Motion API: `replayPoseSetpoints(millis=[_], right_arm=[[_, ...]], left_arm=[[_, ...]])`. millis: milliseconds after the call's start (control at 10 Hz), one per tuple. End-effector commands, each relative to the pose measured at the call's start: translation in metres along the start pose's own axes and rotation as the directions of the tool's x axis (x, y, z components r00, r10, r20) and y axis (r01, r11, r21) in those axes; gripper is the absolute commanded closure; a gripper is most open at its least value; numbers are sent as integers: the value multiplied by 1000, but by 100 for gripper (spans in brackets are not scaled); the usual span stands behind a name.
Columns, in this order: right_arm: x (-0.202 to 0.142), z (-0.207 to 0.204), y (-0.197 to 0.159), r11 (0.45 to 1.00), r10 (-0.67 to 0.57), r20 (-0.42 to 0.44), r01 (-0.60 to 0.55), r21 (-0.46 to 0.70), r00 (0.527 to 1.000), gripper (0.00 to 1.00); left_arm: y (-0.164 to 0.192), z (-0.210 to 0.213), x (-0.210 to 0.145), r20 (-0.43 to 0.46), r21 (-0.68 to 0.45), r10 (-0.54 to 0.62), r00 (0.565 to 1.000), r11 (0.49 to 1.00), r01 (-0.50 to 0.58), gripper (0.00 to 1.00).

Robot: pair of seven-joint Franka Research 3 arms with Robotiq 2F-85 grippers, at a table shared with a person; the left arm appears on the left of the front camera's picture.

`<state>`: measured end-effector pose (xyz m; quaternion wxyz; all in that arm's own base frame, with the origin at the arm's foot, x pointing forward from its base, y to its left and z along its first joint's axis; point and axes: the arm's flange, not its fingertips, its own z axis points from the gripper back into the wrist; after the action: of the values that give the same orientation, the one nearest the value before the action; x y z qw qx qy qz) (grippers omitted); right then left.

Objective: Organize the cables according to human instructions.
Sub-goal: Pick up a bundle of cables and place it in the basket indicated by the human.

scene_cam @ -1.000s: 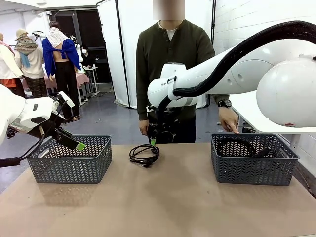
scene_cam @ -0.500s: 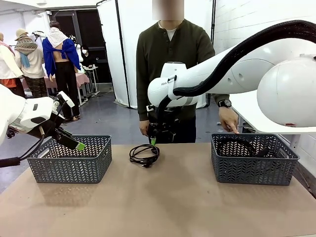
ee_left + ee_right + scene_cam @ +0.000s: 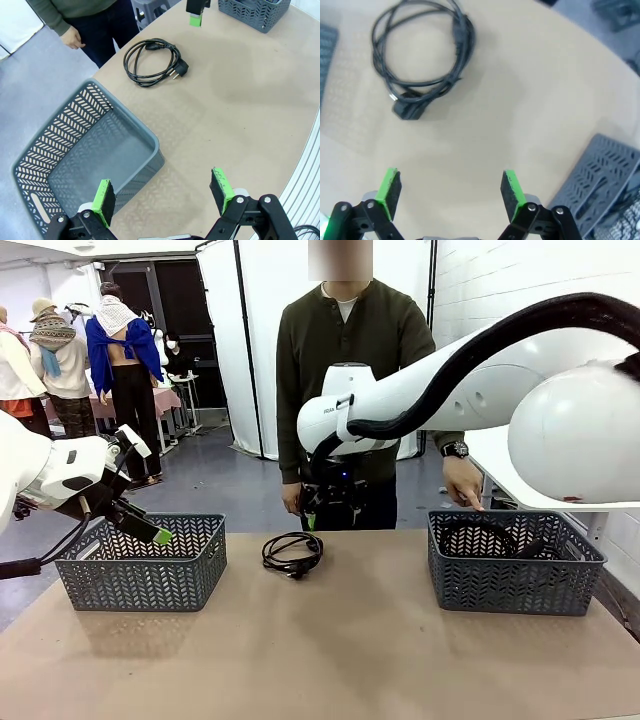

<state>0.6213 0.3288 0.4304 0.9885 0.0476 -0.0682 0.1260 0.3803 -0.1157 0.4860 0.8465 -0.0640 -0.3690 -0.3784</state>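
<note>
While the person's hand (image 3: 463, 490) is being pointed at the right basket (image 3: 515, 562) by the table's right edge, the right gripper (image 3: 312, 520) is being held above the table's far edge with its jaws spread fully wide and nothing between them. A coiled cable (image 3: 292, 552) is lying loose on the table near the middle of that far edge, just below and in front of this gripper; at least one more cable (image 3: 490, 536) is already lying in the right basket.

The step in hand is judged to be the pick-up of the loose cable (image 3: 422, 60). In the right wrist view the coil is being seen well ahead of the pads (image 3: 511, 189), so the gripper is best being brought forward over the coil before any descent. A grasp across the bundled strands near the plug (image 3: 410, 109) is being favoured, where several turns lie together, so that the coil is lifted whole and not unwound. The jaws are best being lowered until the pads straddle the strands at the table surface.

The left gripper (image 3: 162, 195) is being held wide open and empty over the left basket (image 3: 80, 160), at the table's left edge.

Against the earlier frame, the right gripper is being shown slightly turned; the cable, both baskets and the left gripper are being found unchanged.
</note>
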Motion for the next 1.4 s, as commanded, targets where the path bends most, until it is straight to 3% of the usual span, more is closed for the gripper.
replayPoseSetpoints(millis=[0,200,1300], right_arm=[[20,-10,15,987,-137,-49,133,-88,989,0],[29,-27,19,972,-222,-51,217,-92,974,0],[49,-86,15,909,-410,-8,408,-85,912,0]], left_arm=[[1,-1,-1,4,0,18,1000,1000,-18,0],[1,-1,-1,4,0,18,1000,1000,-18,0],[1,-1,-1,4,0,18,1000,1000,-18,0]])
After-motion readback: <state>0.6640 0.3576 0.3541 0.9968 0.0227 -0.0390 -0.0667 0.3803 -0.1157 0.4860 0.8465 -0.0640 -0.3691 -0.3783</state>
